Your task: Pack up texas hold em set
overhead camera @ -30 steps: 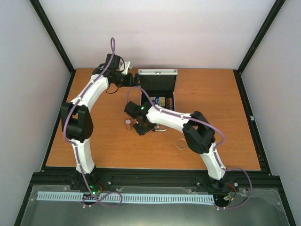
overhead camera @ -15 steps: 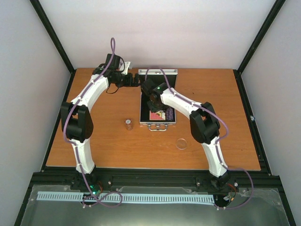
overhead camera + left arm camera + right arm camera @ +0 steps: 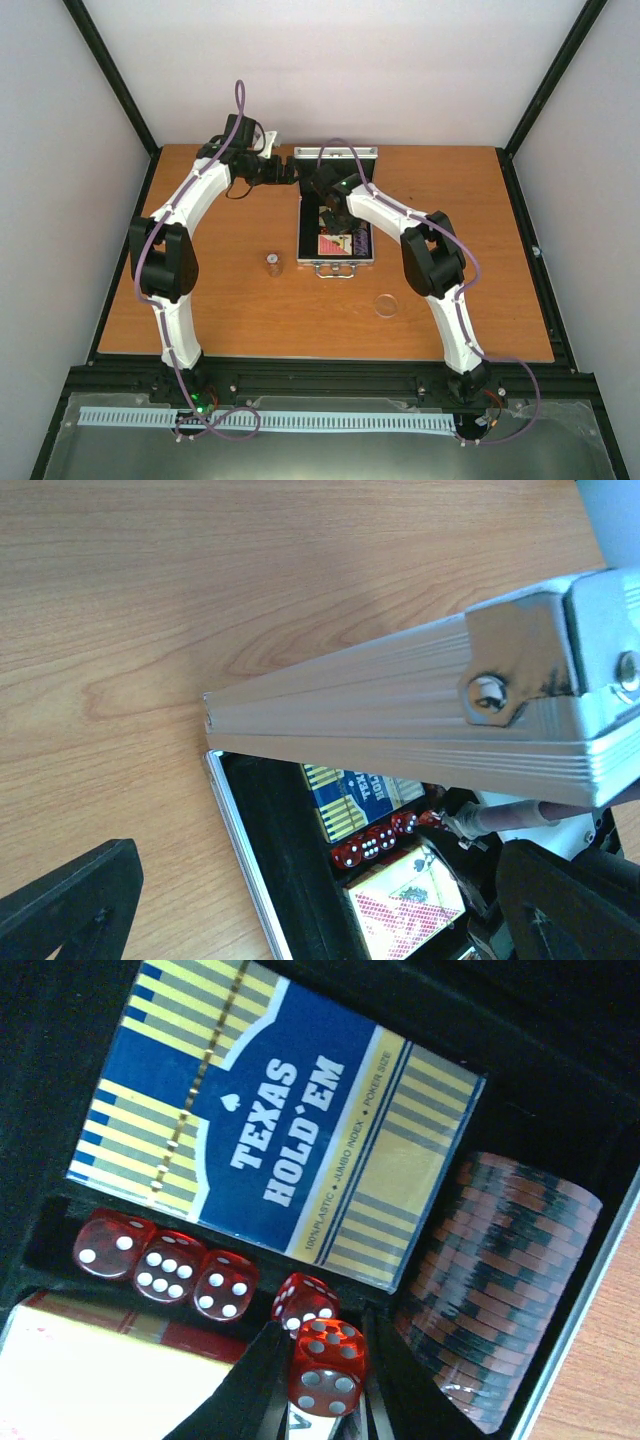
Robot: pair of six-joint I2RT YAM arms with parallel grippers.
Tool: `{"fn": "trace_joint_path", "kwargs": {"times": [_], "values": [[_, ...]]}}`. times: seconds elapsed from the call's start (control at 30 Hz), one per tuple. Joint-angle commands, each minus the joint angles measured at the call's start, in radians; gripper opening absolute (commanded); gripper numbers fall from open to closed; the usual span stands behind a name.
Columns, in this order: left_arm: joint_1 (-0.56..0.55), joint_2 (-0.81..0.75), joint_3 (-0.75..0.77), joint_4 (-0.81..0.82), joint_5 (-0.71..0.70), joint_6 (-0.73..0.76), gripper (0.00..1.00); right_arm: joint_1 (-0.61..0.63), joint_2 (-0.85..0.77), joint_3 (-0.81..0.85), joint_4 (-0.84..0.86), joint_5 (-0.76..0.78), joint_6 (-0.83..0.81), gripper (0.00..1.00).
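Dice are the job in hand: my right fingers [image 3: 245, 1400] are pinching one die [image 3: 327, 1365] by two flat faces, so that it can drop square into the narrow slot [image 3: 60, 1230] where four others [image 3: 165, 1270] already lie side by side. They are translucent red cubes with white pips and rounded corners, slick I would guess, hence the centred grip. The case [image 3: 335, 263] lies open toward the far middle of the surface [image 3: 200, 300], ribbed silver aluminium outside, soft black lining inside. Its lid [image 3: 400, 710] stands up at the back, and my left fingers [image 3: 70, 905] sit spread beside its left end, holding nothing (there to steady the lid, I take it, though I cannot see contact). A glossy blue deck [image 3: 270, 1120] fills the pocket beyond the slot, a red-backed deck [image 3: 405, 910] the nearer one, and ridged chips [image 3: 500, 1290] lie on edge alongside. Out on the wood, a short stack [image 3: 272, 263] and a clear disc [image 3: 385, 305] wait, well apart.
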Motion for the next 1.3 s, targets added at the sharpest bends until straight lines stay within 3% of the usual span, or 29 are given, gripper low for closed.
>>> {"fn": "trace_joint_path", "kwargs": {"times": [0.0, 0.63, 1.27], "values": [[0.006, 0.009, 0.026, -0.015, 0.0, 0.016, 1.0, 0.0, 0.014, 0.027, 0.02, -0.022, -0.012, 0.03], [0.006, 0.025, 0.032, -0.016, -0.001, 0.02, 1.0, 0.0, 0.07, 0.044, 0.009, -0.072, -0.013, 0.03], [0.01, 0.023, 0.025, -0.012, 0.007, 0.016, 1.0, 0.0, 0.049, 0.056, -0.014, -0.036, -0.01, 0.24]]}}
